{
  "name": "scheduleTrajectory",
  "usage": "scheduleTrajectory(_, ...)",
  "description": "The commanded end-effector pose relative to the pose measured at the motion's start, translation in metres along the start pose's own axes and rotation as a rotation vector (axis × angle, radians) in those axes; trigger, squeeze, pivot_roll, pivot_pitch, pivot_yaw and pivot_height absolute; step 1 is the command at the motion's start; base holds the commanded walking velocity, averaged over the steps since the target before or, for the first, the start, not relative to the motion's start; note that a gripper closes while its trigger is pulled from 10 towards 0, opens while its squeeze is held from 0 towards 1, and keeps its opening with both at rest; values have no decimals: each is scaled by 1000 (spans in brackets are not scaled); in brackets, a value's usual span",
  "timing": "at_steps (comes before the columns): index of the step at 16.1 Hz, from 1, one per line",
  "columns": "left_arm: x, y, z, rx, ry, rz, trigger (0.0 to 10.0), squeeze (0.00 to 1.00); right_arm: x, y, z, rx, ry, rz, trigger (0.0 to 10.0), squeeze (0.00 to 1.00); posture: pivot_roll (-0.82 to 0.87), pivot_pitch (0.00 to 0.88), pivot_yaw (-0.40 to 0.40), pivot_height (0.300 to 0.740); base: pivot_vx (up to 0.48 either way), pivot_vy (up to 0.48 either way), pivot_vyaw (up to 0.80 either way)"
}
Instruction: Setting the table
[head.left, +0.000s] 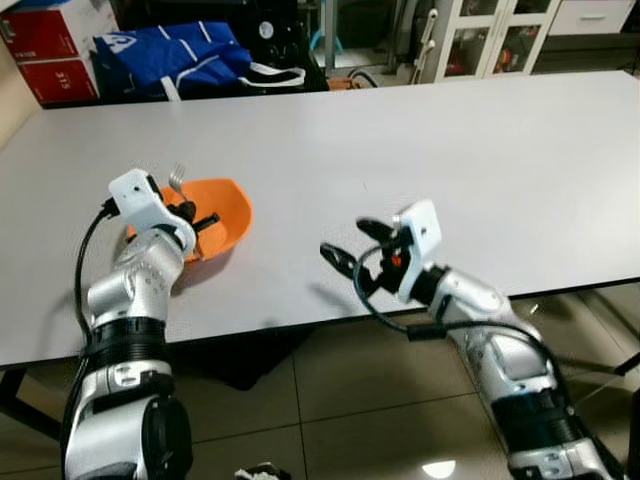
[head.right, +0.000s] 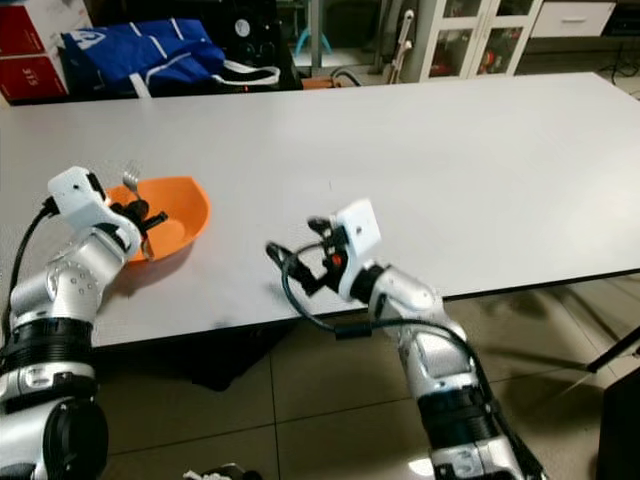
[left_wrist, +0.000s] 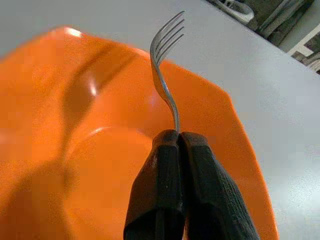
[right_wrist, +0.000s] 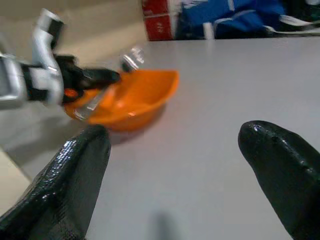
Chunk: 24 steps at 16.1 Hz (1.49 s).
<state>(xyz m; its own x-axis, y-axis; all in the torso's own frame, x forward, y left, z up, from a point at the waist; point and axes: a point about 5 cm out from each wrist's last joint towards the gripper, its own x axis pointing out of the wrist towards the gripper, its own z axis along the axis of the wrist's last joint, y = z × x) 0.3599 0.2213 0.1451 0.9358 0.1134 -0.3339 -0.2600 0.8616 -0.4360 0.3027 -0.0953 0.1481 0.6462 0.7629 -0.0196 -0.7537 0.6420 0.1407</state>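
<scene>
Fingers of my left gripper are clamped on a silver metal fork, tines up, held over the shallow orange plastic bowl on the grey table. My right gripper hovers near the table's front edge, fingers spread apart, holding nothing.

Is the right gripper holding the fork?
No, the right gripper is open and holds nothing above the table, while the left gripper pinches the fork over the orange bowl.
</scene>
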Motion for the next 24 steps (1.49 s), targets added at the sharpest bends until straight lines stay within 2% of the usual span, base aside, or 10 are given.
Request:
scheduleTrajectory(1, 1, -1, 1, -29, 23, 16, 0, 0, -1, 0, 9, 0, -18, 21, 10000, 0, -79, 0, 54, 740, 0, 0, 0)
scheduleTrajectory(3, 3, -3, -7, -53, 78, 37, 0, 0, -1, 1, 9, -3, -12, 28, 10000, 0, -79, 0, 54, 740, 0, 0, 0)
scheduleTrajectory(8, 2, -5, -16, -61, 126, 43, 0, 0, -1, 6, 5, 0, 10, 43, 10000, 0, -75, 0, 54, 740, 0, 0, 0)
scheduleTrajectory(13, 1, -6, -7, -79, 111, 56, 0, 0, -2, 8, 2, 3, 29, 50, 10000, 0, -74, 0, 52, 740, 0, 0, 0)
scheduleTrajectory(14, 2, -6, -5, -83, 108, 57, 3608, 0, -3, 9, 1, 2, 34, 51, 10000, 0, -74, 0, 52, 740, 0, 0, 0)
scheduleTrajectory(15, 2, -5, -3, -80, 107, 61, 8196, 0, -4, 9, 0, 2, 38, 52, 10000, 0, -75, 0, 51, 740, 0, 0, 0)
scheduleTrajectory(16, 2, -5, -3, -79, 106, 63, 8157, 0, -4, 9, -1, 3, 41, 53, 10000, 0, -75, 0, 51, 740, 0, 0, 0)
scheduleTrajectory(17, 2, -4, -1, -80, 105, 65, 10000, 0, -4, 10, -2, 2, 46, 53, 10000, 0, -75, 0, 51, 740, 0, 0, 0)
scheduleTrajectory(22, 3, -6, 8, -97, 102, 73, 10000, 0, -6, 9, -2, -4, 58, 54, 10000, 0, -79, 0, 46, 740, 0, 0, 0)
scheduleTrajectory(24, 3, -10, 11, -133, 94, 70, 10000, 0, -6, 9, -3, -5, 61, 55, 10000, 0, -81, 0, 45, 740, 0, 0, 0)
